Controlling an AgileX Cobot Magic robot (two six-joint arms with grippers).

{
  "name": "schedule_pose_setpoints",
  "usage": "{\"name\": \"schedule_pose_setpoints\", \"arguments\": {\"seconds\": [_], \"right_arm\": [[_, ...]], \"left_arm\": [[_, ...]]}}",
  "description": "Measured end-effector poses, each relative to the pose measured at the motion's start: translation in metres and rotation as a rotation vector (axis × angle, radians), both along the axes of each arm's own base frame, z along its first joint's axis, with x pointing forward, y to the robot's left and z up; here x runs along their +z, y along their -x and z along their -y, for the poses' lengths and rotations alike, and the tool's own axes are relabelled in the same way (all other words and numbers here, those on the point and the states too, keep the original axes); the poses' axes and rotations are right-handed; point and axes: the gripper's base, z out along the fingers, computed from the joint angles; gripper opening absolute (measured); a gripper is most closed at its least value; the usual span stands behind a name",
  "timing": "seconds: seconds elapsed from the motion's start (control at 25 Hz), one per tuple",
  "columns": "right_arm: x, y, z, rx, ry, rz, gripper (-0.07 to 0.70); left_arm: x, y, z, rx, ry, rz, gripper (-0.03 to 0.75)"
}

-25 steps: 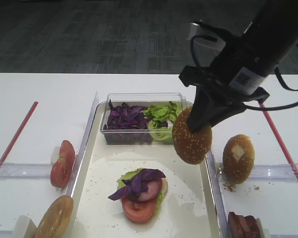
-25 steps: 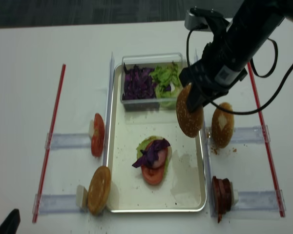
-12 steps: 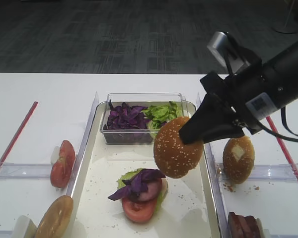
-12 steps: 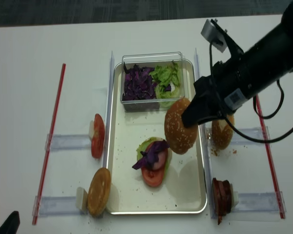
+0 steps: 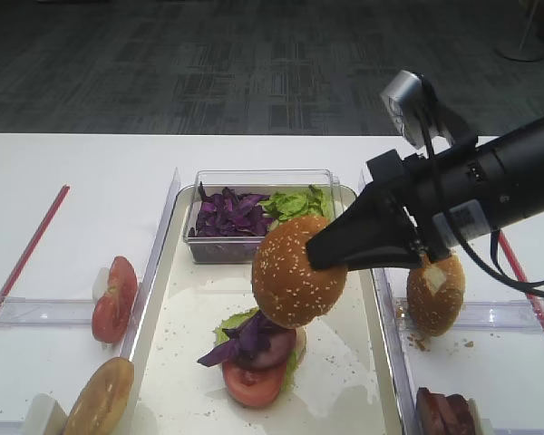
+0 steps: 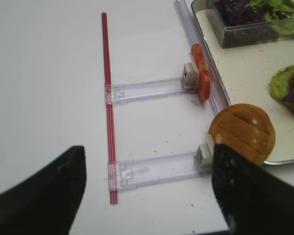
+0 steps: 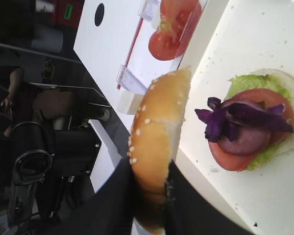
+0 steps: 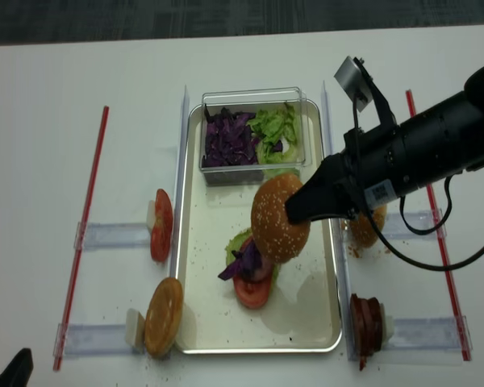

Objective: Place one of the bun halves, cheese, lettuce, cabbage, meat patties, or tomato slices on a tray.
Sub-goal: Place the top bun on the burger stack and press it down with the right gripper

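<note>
My right gripper (image 5: 325, 255) is shut on the sesame bun half (image 5: 293, 273), which it holds on edge. The bun hangs just above and to the right of a stack on the tray (image 5: 344, 381). That stack is lettuce (image 7: 250, 83) underneath, a tomato slice (image 5: 254, 383) and purple cabbage (image 5: 251, 332) on top. In the right wrist view the black fingers (image 7: 120, 198) clamp the bun (image 7: 159, 132) from both sides. My left gripper (image 6: 147, 193) stands open over the bare table left of the tray, with nothing between its fingers.
A clear box (image 5: 254, 177) of cabbage and lettuce sits at the tray's far end. Tomato slices (image 5: 113, 299) and a smooth bun (image 5: 100, 399) stand on rails at the left. A white-patched bun (image 5: 435, 290) and meat patties (image 5: 444, 412) are at the right. Red strips (image 5: 27, 254) border both sides.
The right gripper has carried the bun left from the tray's right edge to above the stack, turning its domed side more toward the camera. The left gripper shows no change.
</note>
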Motion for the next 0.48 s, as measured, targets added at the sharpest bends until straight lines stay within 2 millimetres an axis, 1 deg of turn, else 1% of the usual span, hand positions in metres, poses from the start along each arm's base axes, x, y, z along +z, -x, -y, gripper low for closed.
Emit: {"name": "schedule_pose_setpoints", "arguments": {"seconds": [0.12,0.48], "right_arm": [[-0.005,-0.004,-0.001,-0.013,-0.019,-0.015,0.171],[-0.044,-0.024,-0.007,-0.058,-0.081,-0.099,0.17]], "left_arm": [[0.0,0.0,-0.001,0.004,-0.006,0.0,0.493],[0.0,0.0,0.0,0.0,0.0,0.0,0.493]]}}
